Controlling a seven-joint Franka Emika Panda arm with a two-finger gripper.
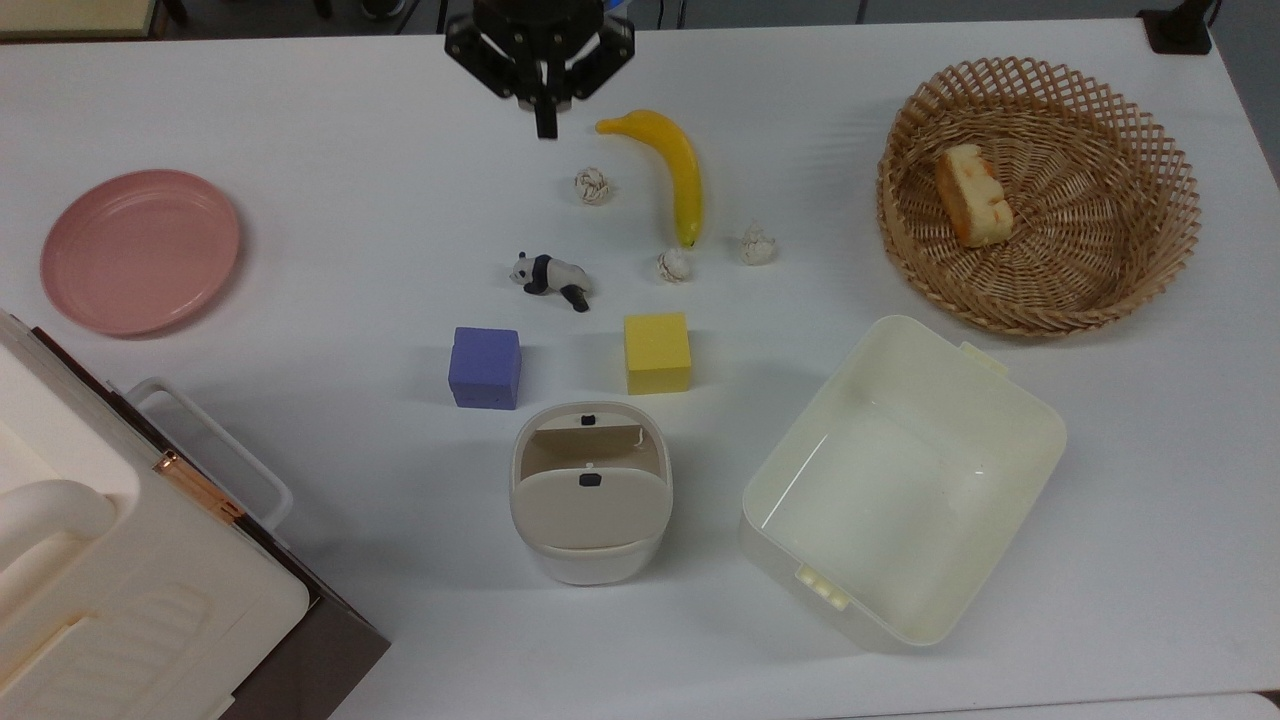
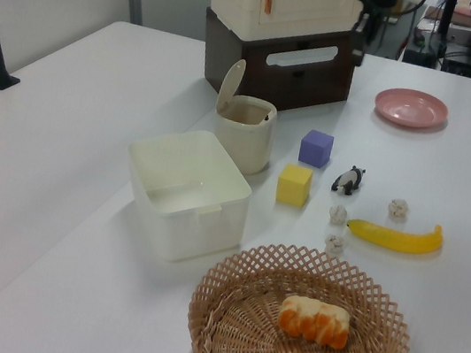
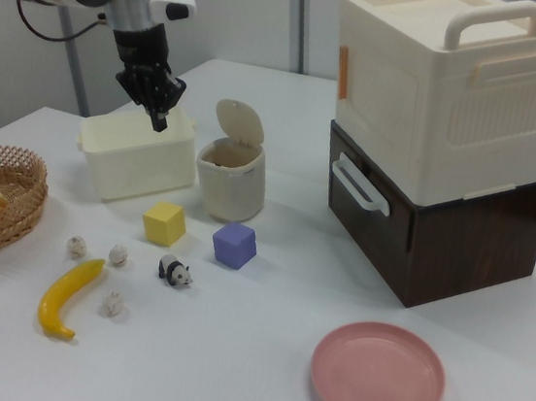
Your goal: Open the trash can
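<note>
With lid upright, trash can point(image 1: 590, 500) point(image 2: 244, 133) point(image 3: 232, 178) open | basket point(image 1: 1130, 270) holds cake point(image 1: 972, 196)

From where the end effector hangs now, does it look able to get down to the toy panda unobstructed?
Probably yes. The end effector hangs raised above the table, and the toy panda lies in the open, apart from the purple cube and the banana, with nothing over it.

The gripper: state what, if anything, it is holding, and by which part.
Nothing. The gripper hangs in the air with its fingers together and bare, away from the trash can, whose lid stands open.
</note>
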